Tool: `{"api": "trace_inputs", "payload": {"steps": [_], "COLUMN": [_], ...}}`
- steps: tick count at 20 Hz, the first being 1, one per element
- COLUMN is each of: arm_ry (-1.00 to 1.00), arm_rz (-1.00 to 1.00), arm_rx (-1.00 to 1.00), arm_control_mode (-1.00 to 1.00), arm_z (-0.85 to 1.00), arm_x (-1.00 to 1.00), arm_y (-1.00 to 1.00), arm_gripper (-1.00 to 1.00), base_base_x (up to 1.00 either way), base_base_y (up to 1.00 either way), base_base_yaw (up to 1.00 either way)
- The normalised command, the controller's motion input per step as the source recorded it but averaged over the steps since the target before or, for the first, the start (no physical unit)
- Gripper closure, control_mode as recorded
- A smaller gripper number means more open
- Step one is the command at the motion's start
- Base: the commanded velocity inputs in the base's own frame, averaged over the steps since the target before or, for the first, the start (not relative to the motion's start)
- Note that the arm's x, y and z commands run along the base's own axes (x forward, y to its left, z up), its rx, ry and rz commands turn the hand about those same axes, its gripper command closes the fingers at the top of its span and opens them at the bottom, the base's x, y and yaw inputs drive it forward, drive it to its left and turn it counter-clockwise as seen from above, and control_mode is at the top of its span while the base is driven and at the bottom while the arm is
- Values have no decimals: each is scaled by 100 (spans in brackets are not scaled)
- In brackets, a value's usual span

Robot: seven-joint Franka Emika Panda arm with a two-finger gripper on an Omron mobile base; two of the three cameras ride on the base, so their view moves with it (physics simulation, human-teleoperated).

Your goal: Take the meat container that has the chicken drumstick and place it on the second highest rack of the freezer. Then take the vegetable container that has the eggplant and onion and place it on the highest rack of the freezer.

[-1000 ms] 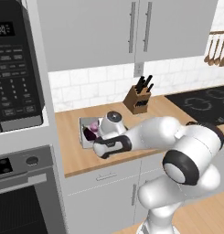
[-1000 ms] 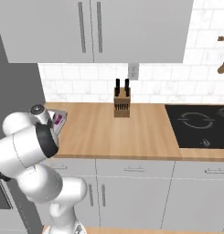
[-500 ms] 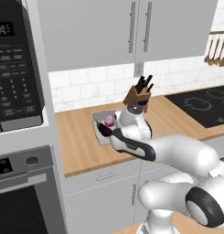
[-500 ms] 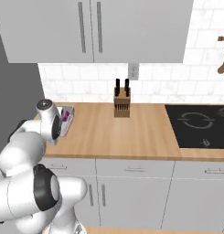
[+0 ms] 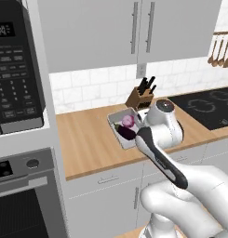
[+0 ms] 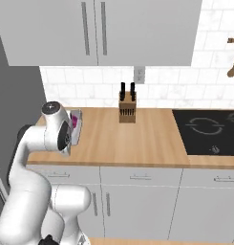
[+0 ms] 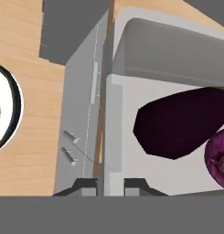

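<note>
One vegetable container point(image 7: 145, 183) carries one eggplant point(image 7: 177, 125) and one onion point(image 7: 218, 157) just beyond the fingertips. The gripper point(image 7: 111, 185), raised over the counter point(image 5: 87, 139), is clamped on the container's near wall.

The light is even and soft all over, with no visible lamp and no hard glare. The wooden counter point(image 5: 87, 139) is bright and flat-toned; the cooktop point(image 6: 207, 127) shows only faint pale rings, no shine. Under the wall cabinets point(image 6: 99, 28) the tiles stay evenly bright. Both base views are slightly soft and grainy, with edges a touch blurred. In the hand view the eggplant point(image 7: 177, 123) reads very dark, its detail lost, and the white container point(image 7: 131, 137) shades gently grey along its wall.
</note>
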Motion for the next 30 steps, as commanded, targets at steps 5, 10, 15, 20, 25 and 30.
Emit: {"api": "trace_inputs", "payload": {"steps": [5, 10, 15, 20, 25, 30], "arm_ry": [-1, -4, 1, 0, 0, 0], "arm_rz": [13, 8, 0, 0, 0, 0], "arm_rx": [0, 0, 0, 0, 0, 0], "arm_control_mode": [-100, -100, -100, 100, 100, 100], "arm_z": [62, 46, 27, 0, 0, 0], "arm_x": [-56, -23, -28, 0, 0, 0], "arm_y": [-3, 0, 0, 0, 0, 0], "arm_gripper": [100, 100, 100, 100, 100, 100], "base_base_x": [0, 0, 0, -99, -100, -63], "base_base_y": [0, 0, 0, 0, 4, 86], "base_base_yaw": [0, 0, 0, 2, 2, 7]}}
